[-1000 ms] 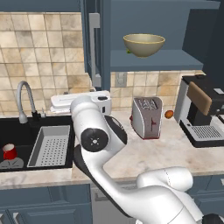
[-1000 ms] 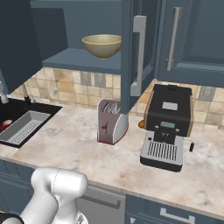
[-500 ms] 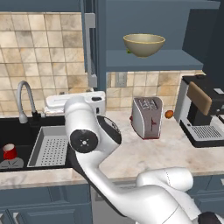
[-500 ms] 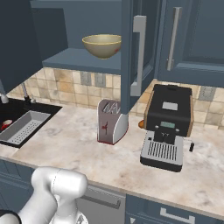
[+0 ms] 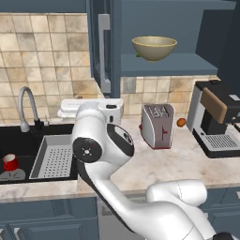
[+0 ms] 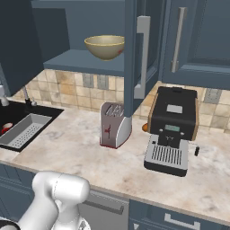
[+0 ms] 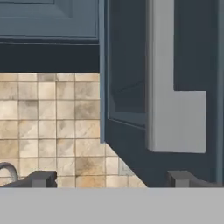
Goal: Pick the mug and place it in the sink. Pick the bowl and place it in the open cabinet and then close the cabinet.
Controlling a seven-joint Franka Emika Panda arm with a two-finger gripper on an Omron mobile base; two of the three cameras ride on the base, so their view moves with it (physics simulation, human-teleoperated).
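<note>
The olive-tan bowl [image 5: 154,48] [image 6: 104,46] stands on the shelf of the open blue cabinet [image 5: 168,63] [image 6: 85,60]. The cabinet's door [image 5: 96,42] [image 6: 134,54] [image 7: 131,144] hangs open, edge-on, with a long silver handle [image 5: 104,54] [image 6: 143,58] [image 7: 168,87]. The red mug [image 5: 10,162] [image 6: 5,128] sits upright in the black sink [image 5: 18,138] [image 6: 11,112]. My gripper [image 7: 111,179] is open and empty, just below that door's lower edge, with the handle's end up and to the right. My white hand [image 5: 89,107] hovers over the counter under the door.
A grey perforated tray [image 5: 54,157] [image 6: 24,130] lies in the sink beside the chrome faucet [image 5: 26,105]. On the counter stand a toaster [image 5: 157,125] [image 6: 114,125] and a coffee machine [image 5: 218,119] [image 6: 173,128]. The cabinet's other door [image 5: 220,33] [image 6: 18,40] also stands open.
My arm's elbow has swung a little to the left while the hand stays under the open door. The gripper remains open; bowl and mug have not moved.
</note>
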